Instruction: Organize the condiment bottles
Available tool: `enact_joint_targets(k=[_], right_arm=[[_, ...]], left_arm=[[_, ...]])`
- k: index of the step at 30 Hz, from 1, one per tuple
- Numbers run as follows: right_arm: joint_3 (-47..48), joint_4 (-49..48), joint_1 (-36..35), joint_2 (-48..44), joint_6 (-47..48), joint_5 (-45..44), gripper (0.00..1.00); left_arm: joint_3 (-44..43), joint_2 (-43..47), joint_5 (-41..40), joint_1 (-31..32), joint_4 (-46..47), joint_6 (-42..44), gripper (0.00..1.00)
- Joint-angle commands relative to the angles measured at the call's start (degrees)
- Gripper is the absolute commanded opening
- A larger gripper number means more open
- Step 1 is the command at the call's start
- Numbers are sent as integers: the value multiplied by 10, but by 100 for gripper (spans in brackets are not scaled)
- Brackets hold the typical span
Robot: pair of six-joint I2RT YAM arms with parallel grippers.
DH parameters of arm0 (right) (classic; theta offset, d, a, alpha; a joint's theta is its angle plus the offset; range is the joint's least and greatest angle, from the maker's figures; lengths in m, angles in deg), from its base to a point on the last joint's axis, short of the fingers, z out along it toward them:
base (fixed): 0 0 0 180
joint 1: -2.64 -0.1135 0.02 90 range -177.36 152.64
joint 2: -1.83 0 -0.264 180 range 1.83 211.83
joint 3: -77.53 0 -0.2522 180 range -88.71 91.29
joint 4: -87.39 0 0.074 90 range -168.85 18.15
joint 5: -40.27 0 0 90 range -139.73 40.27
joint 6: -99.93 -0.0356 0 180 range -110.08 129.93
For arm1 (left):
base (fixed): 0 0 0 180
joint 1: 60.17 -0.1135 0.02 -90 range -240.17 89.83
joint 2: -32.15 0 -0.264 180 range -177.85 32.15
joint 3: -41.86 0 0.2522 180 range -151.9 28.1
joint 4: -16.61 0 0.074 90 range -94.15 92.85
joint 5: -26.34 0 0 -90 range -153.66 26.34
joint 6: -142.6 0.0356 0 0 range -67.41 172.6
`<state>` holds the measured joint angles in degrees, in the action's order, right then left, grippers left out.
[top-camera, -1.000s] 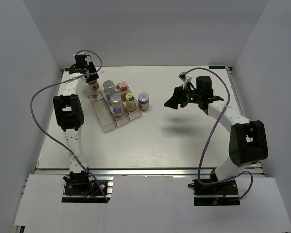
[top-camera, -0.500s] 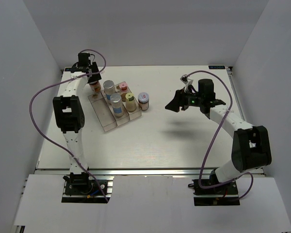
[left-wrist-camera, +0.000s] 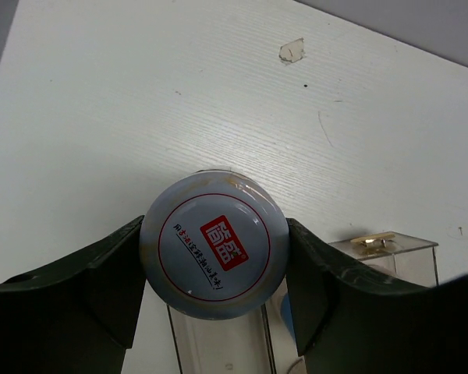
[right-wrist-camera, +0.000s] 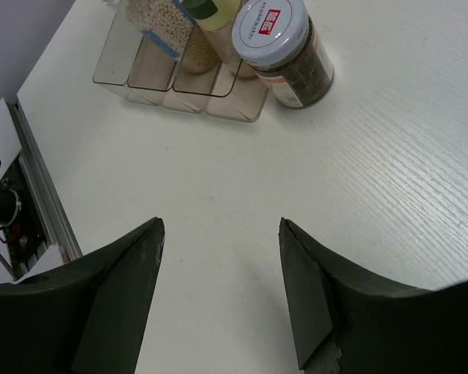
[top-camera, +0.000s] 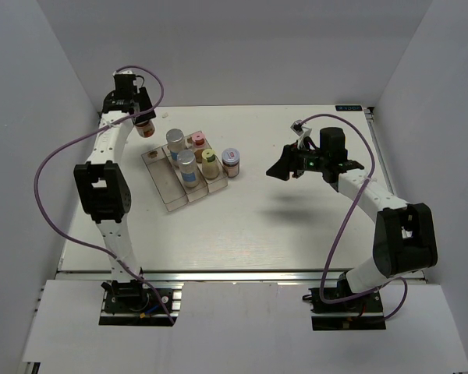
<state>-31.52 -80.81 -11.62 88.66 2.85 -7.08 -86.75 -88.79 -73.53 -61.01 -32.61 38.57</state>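
Silver-lidded bottle [left-wrist-camera: 213, 243] clamped in left tool [left-wrist-camera: 214, 269], right tool [right-wrist-camera: 218, 234] spread wide, holding nothing

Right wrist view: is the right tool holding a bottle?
No, the right tool is open and empty; the white-lidded bottle stands apart beyond it.

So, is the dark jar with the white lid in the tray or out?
Out: the dark jar stands upright on the table beside the clear tray.

Clear three-compartment tray [top-camera: 166, 185] sits askew on white table [top-camera: 257, 226]; small scrap [left-wrist-camera: 292, 51], perhaps paper.
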Motion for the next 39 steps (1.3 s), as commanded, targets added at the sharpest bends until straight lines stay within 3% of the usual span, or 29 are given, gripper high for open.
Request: enact_joint_targets(k=[1,11,18,25,39], right_arm=[[-4,-25,1,-16,0,15,66],[-1,-25,2,-10,1,19,66],[-2,-23,2,-11,1,20,66],[0,-19,2,-12,0,19,66],[5,-13,2,-14,7,16,66]], left_arm=[[4,96,-17,19,-2,-6,0],[88,192,8,22,-45,-21,0],[196,251,14,23,-32,-34,0],[263,257,56,23,6,-43,0],[259,195,65,23,20,-36,0]])
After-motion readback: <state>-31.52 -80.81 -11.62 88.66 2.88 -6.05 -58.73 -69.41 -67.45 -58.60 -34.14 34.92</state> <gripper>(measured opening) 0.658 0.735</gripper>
